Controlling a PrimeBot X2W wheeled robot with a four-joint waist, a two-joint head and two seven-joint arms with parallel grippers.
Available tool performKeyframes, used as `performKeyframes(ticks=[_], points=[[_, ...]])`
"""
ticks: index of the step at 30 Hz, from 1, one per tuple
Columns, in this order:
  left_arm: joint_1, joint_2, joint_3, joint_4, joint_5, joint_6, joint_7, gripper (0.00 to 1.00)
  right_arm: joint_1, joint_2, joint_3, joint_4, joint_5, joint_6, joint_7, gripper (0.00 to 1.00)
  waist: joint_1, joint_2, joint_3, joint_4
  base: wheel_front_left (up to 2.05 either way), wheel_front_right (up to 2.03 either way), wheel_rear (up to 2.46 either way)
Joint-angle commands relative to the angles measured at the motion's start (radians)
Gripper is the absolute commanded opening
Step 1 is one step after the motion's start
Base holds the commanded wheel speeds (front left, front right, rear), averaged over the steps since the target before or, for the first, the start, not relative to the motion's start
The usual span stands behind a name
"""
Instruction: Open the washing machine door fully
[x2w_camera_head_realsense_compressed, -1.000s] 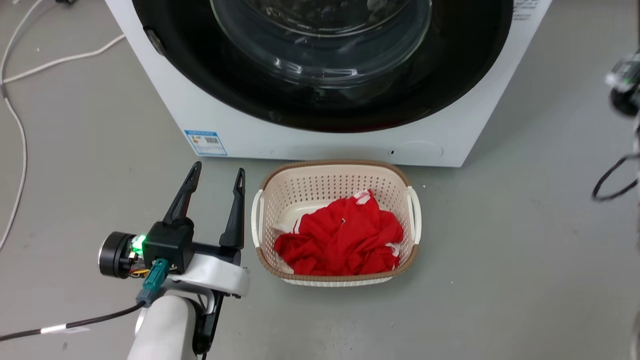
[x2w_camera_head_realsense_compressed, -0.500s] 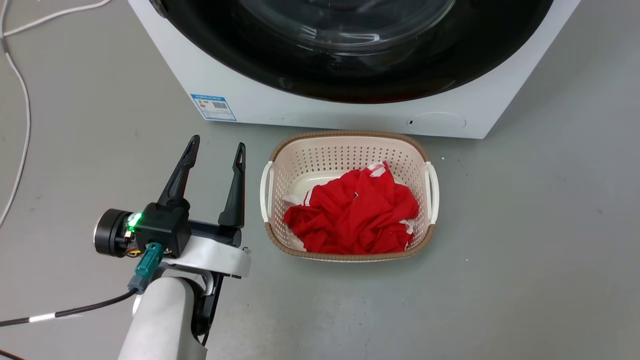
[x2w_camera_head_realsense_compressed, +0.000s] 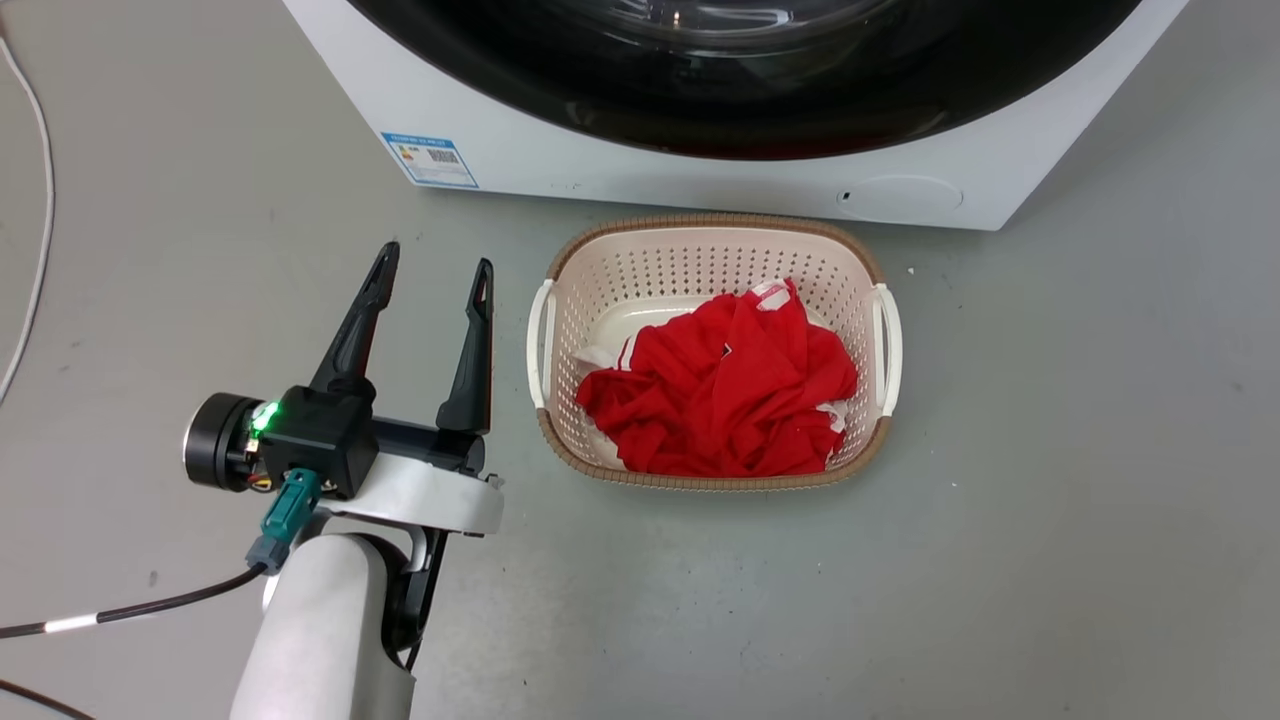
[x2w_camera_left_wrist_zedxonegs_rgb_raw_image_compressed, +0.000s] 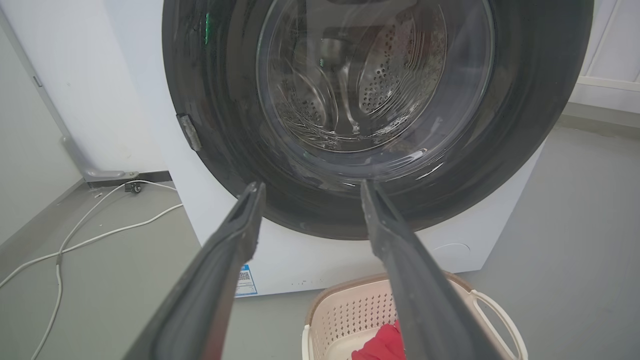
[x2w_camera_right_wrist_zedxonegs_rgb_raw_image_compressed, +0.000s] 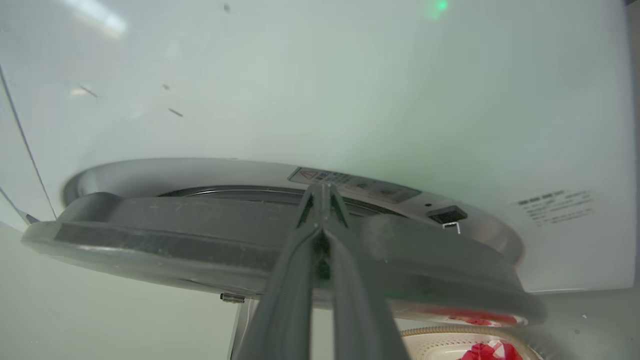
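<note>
The white washing machine fills the top of the head view, with the lower rim of its glossy black washing machine door showing. My left gripper hovers open over the floor, left of the basket and short of the machine. In the left wrist view the door and its glass window face my open left gripper. In the right wrist view the door lies edge-on, a little off the machine's front. My right gripper is shut, its tips reaching past the door's rim into that gap.
A cream basket holding red cloth stands on the grey floor just before the machine. It also shows low in the left wrist view as the basket. A white cable trails over the floor at the left.
The head camera has tilted down, so the machine and basket sit higher in the picture. The blurred arm part at the right edge is gone. My left gripper has stayed put and open.
</note>
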Motion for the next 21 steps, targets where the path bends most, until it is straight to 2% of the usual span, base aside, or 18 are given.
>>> performKeyframes(ticks=[1, 9, 21], points=[[-0.015, -0.005, 0.0, -0.002, -0.001, -0.003, -0.003, 1.0, -0.017, 0.004, -0.002, 0.008, -0.005, 0.0, 0.002, 0.0, -0.0002, 0.0, 0.009, 0.003, 0.0, 0.0, 0.0], [-0.024, -0.01, 0.001, 0.001, -0.005, -0.009, -0.003, 1.0, -0.03, 0.011, -0.031, 0.017, -0.005, 0.0, 0.062, 0.0, -0.0002, 0.0, 0.031, 0.008, 0.0, 0.0, 0.0], [-0.03, -0.014, 0.012, 0.008, 0.015, -0.009, -0.003, 1.0, 0.001, 0.021, -0.055, 0.004, 0.039, 0.0, 0.264, 0.0, -0.0002, 0.0, 0.016, -0.006, 0.0, 0.0, 0.0]])
